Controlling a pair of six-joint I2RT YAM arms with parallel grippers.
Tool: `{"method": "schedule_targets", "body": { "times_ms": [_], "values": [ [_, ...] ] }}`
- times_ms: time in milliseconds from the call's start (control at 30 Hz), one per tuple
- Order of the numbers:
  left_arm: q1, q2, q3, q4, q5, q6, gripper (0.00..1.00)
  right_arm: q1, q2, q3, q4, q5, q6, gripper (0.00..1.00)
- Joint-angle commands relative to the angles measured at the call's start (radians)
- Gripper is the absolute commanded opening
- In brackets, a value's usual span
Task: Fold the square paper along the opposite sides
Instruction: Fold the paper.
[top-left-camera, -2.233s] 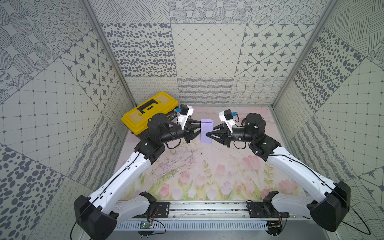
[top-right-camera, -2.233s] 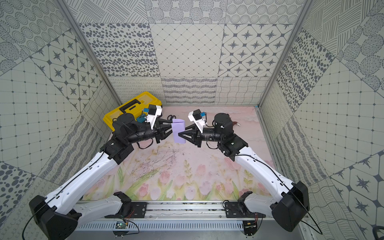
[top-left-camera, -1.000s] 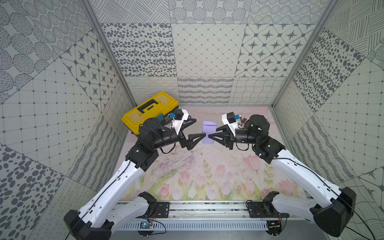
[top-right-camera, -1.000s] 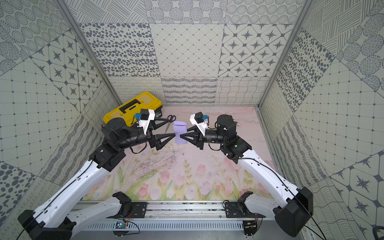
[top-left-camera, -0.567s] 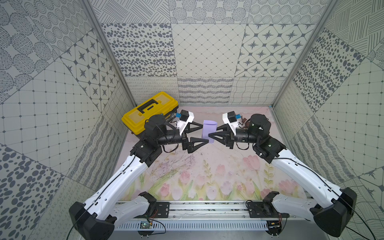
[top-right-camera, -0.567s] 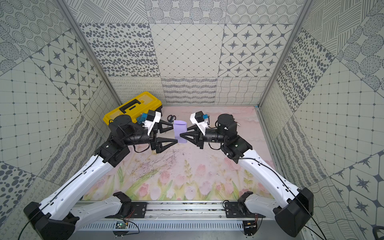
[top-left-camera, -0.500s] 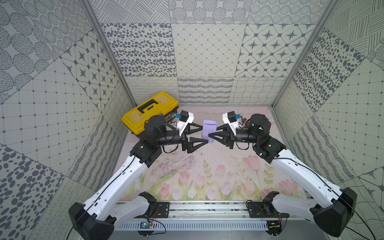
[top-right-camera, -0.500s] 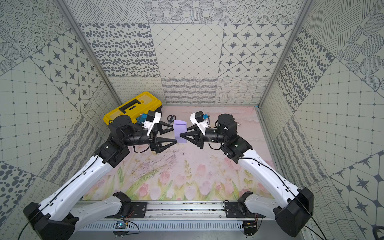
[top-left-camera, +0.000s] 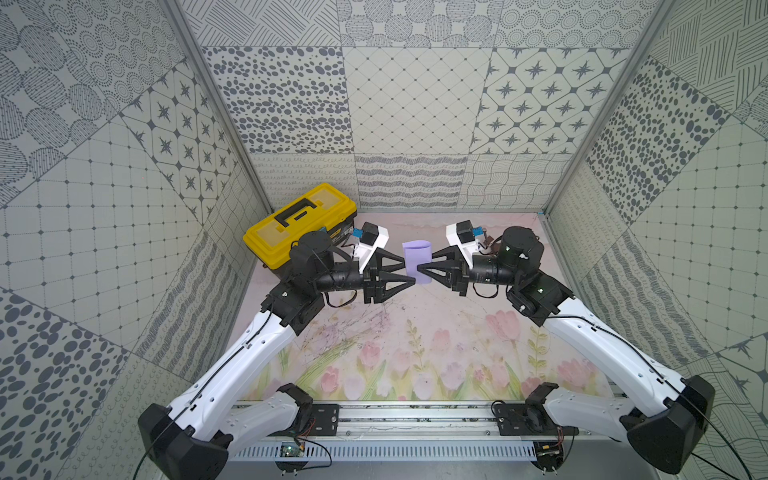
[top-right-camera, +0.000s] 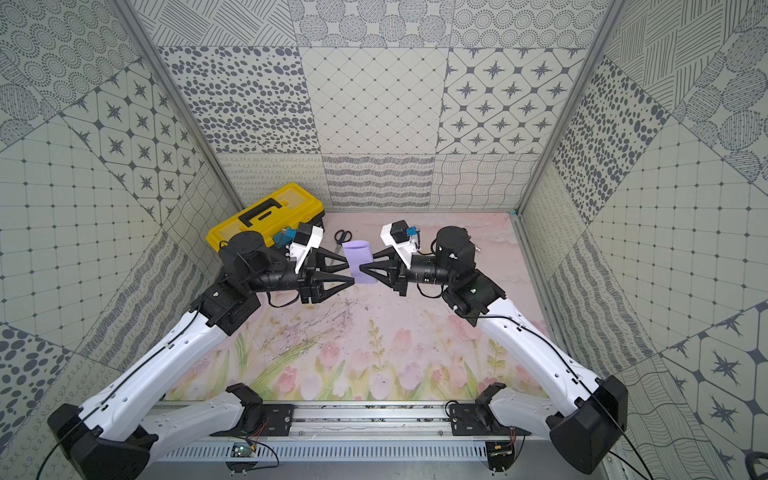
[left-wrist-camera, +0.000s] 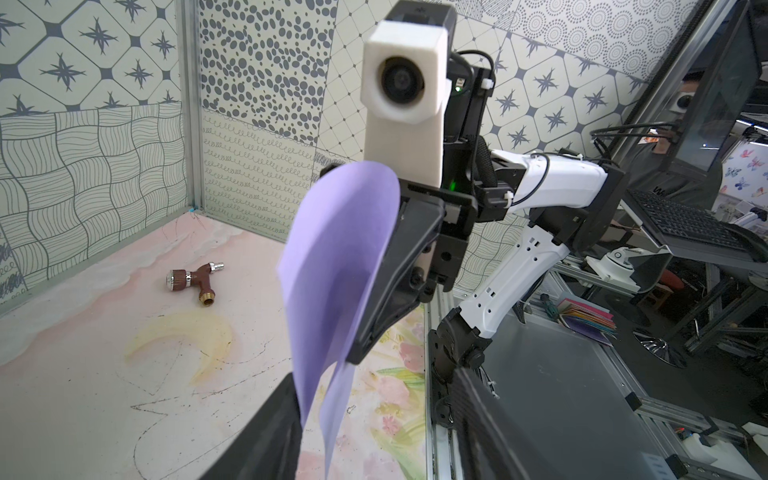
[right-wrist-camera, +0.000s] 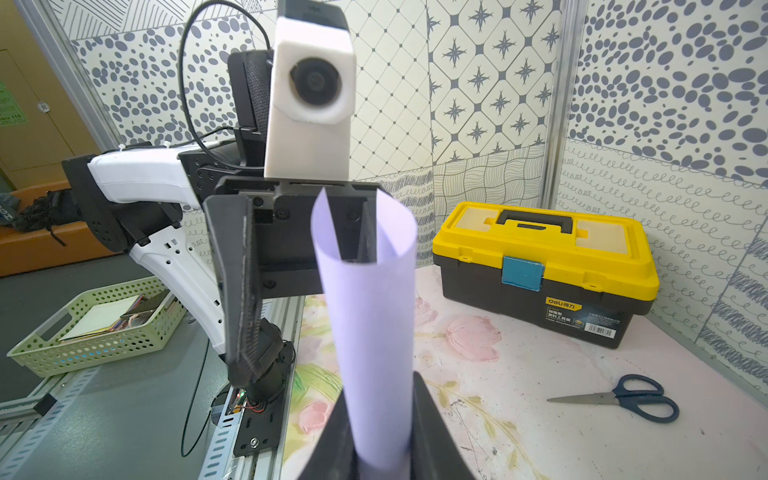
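The square paper (top-left-camera: 417, 257) (top-right-camera: 359, 257) is pale lavender and bent over into a loose loop, held up off the table. My right gripper (top-left-camera: 419, 268) (top-right-camera: 360, 266) is shut on its two lower edges, which sit pinched between the black fingers in the right wrist view (right-wrist-camera: 380, 399). The paper (right-wrist-camera: 370, 324) rises from there as a curled tube. My left gripper (top-left-camera: 409, 271) (top-right-camera: 350, 271) faces it from the other side, open. In the left wrist view the paper (left-wrist-camera: 340, 266) hangs between that gripper's spread fingers (left-wrist-camera: 270, 432), close to one of them.
A yellow and black toolbox (top-left-camera: 299, 220) (right-wrist-camera: 540, 253) stands at the back left, just behind my left arm. Blue-handled scissors (top-right-camera: 340, 237) (right-wrist-camera: 623, 399) lie on the mat near it. A brown valve fitting (left-wrist-camera: 195, 280) lies at the back right. The walls stand close.
My left gripper, pulled back and wide open a second ago, has moved right up to the paper and its jaws have narrowed around it. The right gripper keeps its grip, almost still.
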Motion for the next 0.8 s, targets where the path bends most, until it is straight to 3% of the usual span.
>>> {"method": "schedule_targets", "body": {
  "times_ms": [0,767],
  "values": [
    [-0.002,0.0,0.001,0.03,-0.001,-0.005,0.59,0.001,0.0,0.022,0.034,0.004,-0.011,0.22],
    [-0.003,-0.01,0.004,0.041,-0.036,-0.003,0.54,0.001,0.014,0.02,0.042,-0.011,0.006,0.23]
  ]
}}
